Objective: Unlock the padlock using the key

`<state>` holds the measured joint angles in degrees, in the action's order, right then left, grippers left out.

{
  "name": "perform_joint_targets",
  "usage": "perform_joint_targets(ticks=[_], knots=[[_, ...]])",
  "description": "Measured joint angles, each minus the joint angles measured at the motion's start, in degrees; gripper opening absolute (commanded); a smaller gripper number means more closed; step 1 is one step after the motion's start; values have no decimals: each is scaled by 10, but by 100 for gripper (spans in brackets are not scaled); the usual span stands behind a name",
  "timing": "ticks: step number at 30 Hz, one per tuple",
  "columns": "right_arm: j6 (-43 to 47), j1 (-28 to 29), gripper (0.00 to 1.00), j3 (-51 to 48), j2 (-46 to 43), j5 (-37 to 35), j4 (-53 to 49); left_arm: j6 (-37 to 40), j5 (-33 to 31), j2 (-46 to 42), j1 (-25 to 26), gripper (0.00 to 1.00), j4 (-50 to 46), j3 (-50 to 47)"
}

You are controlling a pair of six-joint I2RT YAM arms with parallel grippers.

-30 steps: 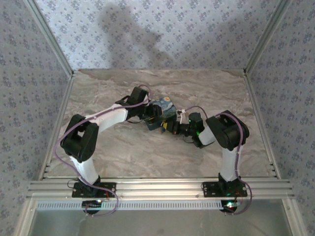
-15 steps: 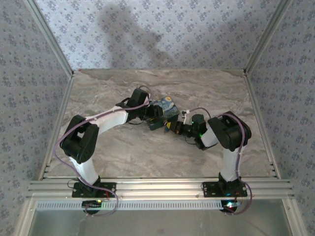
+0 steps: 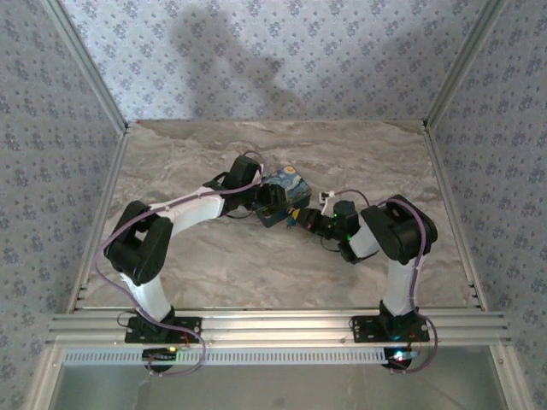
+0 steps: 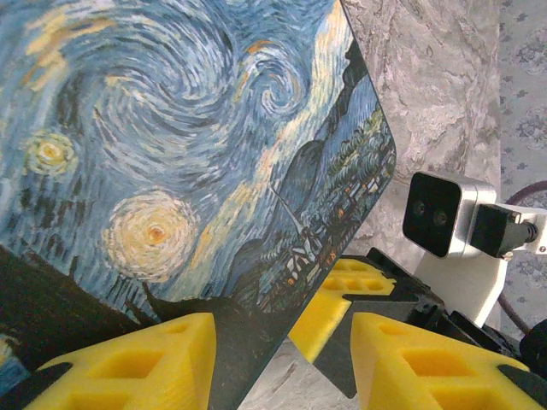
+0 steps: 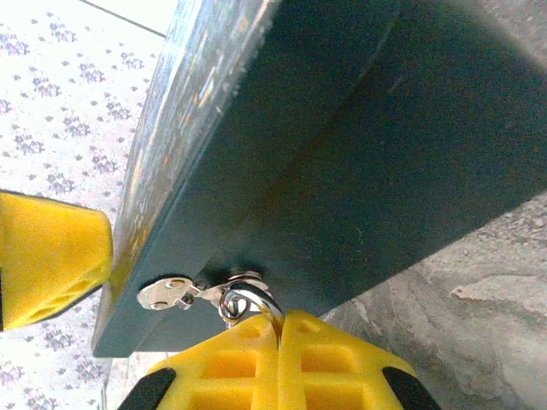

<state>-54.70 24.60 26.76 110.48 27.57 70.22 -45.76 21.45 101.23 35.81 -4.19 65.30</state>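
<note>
From above, you have the left gripper (image 3: 267, 203) at the painted box (image 3: 291, 188), and the right gripper (image 3: 299, 219) just beside the box's near end. Your left wrist camera shows the jaws partly apart at the box's corner, with one finger (image 4: 128, 363) against it; you cannot tell whether they grip. Your right wrist camera shows the fingertips pressed together, pinching the thin loop of the padlock (image 5: 244, 295), which hangs at the box's dark side.
</note>
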Motion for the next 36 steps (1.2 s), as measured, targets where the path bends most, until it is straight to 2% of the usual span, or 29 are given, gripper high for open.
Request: perform_joint_targets(ticks=[10, 15, 20, 29, 36], knots=[[-60, 7, 0, -5, 0, -55, 29, -4, 0, -2, 2, 47, 4, -4], [-63, 7, 0, -18, -5, -77, 34, -4, 0, -5, 3, 51, 8, -6], [-58, 1, 0, -51, -47, -98, 18, -7, 1, -9, 3, 56, 8, -7], [0, -16, 0, -82, -245, -124, -127, -2, -12, -59, -5, 67, -52, -7], [93, -7, 0, -53, -455, -128, -382, 29, -58, -182, -17, 77, -65, -45]])
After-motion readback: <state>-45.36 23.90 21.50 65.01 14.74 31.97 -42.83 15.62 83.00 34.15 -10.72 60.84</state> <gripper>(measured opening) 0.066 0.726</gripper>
